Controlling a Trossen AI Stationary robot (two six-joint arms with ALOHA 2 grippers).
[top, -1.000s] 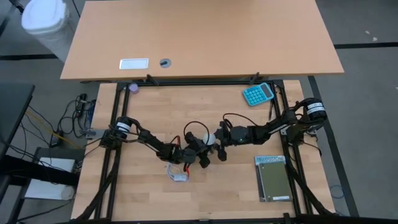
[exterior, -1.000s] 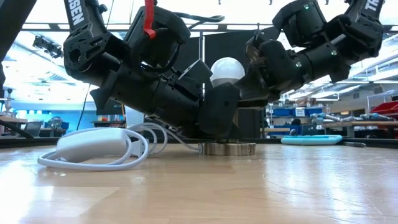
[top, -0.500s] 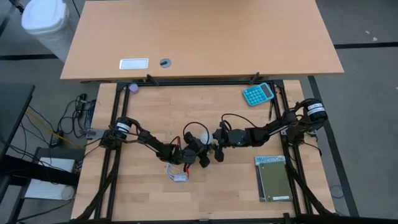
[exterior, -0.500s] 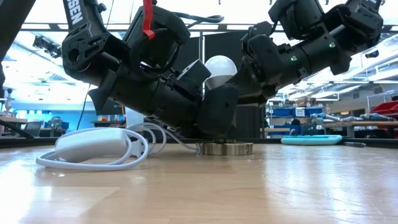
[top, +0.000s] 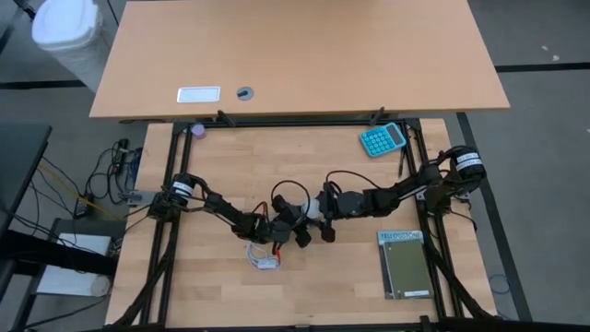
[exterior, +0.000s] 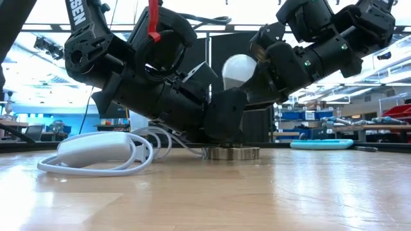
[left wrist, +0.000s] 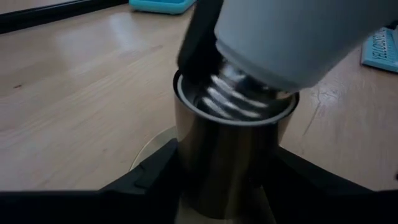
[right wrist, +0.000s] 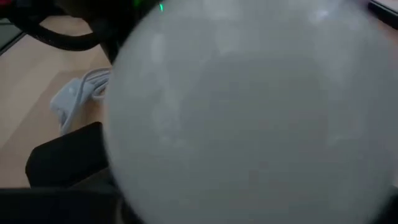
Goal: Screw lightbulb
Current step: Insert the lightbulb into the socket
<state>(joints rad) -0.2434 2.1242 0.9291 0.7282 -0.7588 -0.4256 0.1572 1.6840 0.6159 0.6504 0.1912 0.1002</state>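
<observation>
The lightbulb is small and white, and its silvery screw base sits tilted in the mouth of the grey metal socket. The socket's round foot rests on the wooden table. My left gripper is shut on the socket and comes in low from the table's left. My right gripper reaches in from the table's right, right at the bulb's globe, which fills its wrist view. My left gripper pinches the socket's upright metal barrel between its two fingers, one on each side, low on the barrel. The fingers come nearly level, slanting a little down, from the table's left. The socket stands upright with its foot on the table.
A coiled white cable with its white block lies just near-left of the socket. A teal calculator sits at the far right and a green booklet at the near right. A second tabletop covers the far side.
The bulb's white globe has tipped a little toward the table's right edge, and more of it now shows in the low view. Its base stays in the socket. My right wrist has rolled slightly beside it.
</observation>
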